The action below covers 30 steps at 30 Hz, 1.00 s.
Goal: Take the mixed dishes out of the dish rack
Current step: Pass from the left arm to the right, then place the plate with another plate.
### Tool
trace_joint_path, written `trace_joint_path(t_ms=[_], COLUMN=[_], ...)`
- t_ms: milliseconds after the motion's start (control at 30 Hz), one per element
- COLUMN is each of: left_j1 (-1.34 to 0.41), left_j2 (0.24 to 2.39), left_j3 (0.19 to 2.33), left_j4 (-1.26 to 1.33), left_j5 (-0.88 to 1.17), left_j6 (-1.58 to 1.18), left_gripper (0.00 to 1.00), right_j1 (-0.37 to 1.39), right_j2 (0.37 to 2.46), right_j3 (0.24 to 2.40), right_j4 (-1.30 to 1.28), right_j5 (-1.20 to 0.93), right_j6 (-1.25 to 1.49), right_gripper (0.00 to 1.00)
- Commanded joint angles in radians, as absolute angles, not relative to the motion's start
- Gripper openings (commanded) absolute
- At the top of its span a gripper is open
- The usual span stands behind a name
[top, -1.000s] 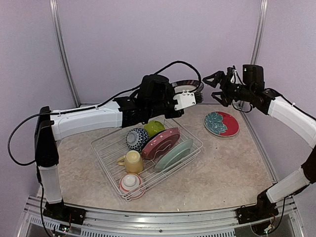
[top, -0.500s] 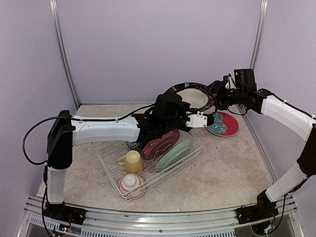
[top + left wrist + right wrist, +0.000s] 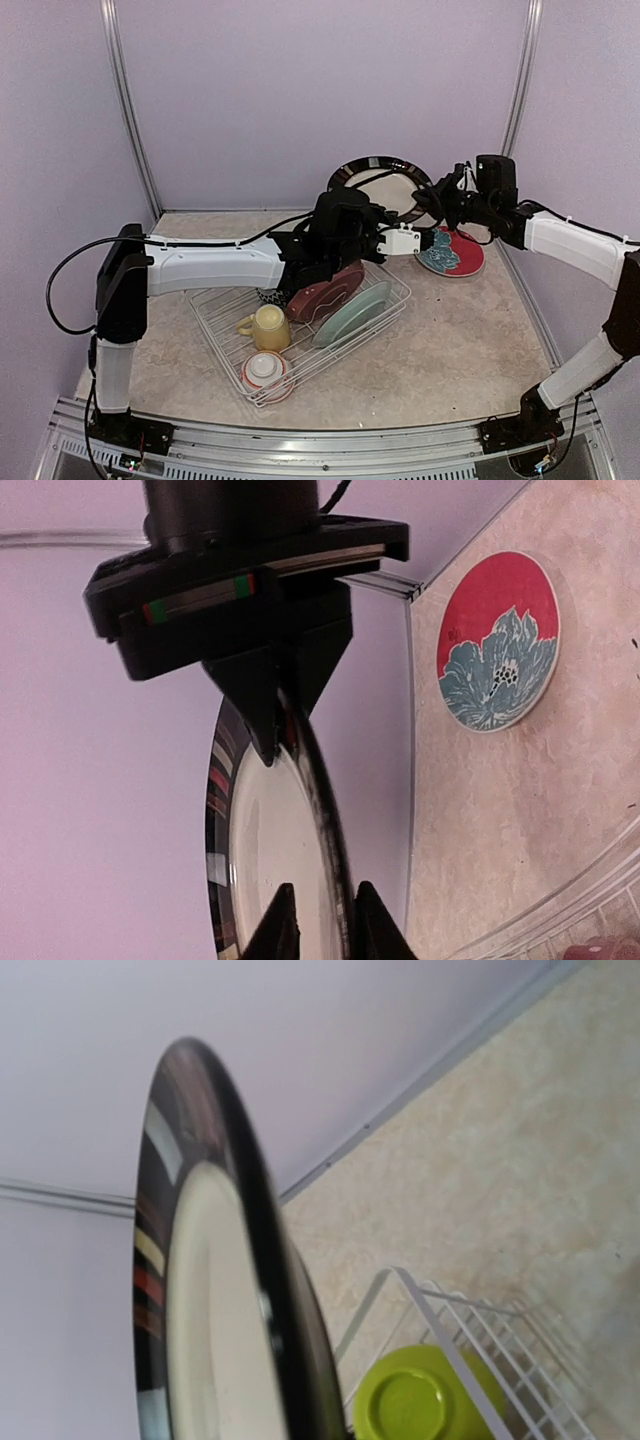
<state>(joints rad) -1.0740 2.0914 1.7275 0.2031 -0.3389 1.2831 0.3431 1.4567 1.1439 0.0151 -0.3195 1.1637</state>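
Lilac walls close in a mottled beige bench (image 3: 470, 340), with the white wire dish rack (image 3: 225, 320) sitting near its middle. From the overhead camera, a black-rimmed plate (image 3: 385, 187) with a cream centre is held on edge in the air at about 1 o'clock from the rack, between the two arms. The left claw (image 3: 323, 888) is opening at its lower rim to release it. The step looks like a mid-air handover: the right claw (image 3: 288, 725) straddles the opposite rim, one finger on each face, and has clamped it. The next move calls for the left claw to draw away, then a carry to the red flowered plate (image 3: 450, 251), which lies flat at 2 o'clock from the rack. Only the left wrist camera shows both claws on the rim at once. The right wrist camera shows none of its own fingers, just the plate's edge and a lime bowl (image 3: 415, 1400) in the rack, which the left arm hides from overhead. A pale yellow mug (image 3: 268, 328) and other dishes wait in the rack.
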Motion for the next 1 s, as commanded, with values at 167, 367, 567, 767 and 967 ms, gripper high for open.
trace_joint_path(t_ms=[167,367,567,767,967], left_j1=[-1.07,-1.064,-1.049,-0.941,-0.729], left_j2=[1.918,1.833,1.672,1.488,1.351], left_j3=[1.743,1.77,1.771,1.74,1.668], left_j4=[0.066,-0.169,-0.362,-0.49,-0.565], left_j5=[-0.322,-0.253,-0.177,-0.021,0.239], left_j6=[1.018,0.836,0.616,0.276,-0.016], left_gripper=[0.63,0.98,0.99,0.99,0.99], right_j1=[0.298,0.253,0.2,0.124,0.015], right_j2=[1.429,1.464,1.471,1.464,1.41], right_j3=[1.096,1.129,1.066,1.047,0.948], right_j4=[0.436,0.498,0.587,0.514,0.384], right_j5=[-0.386,-0.415,-0.433,-0.455,-0.435], right_j6=[1.254,1.283,1.32,1.275,1.206], right_gripper=[0.0,0.0,0.0,0.0,0.0])
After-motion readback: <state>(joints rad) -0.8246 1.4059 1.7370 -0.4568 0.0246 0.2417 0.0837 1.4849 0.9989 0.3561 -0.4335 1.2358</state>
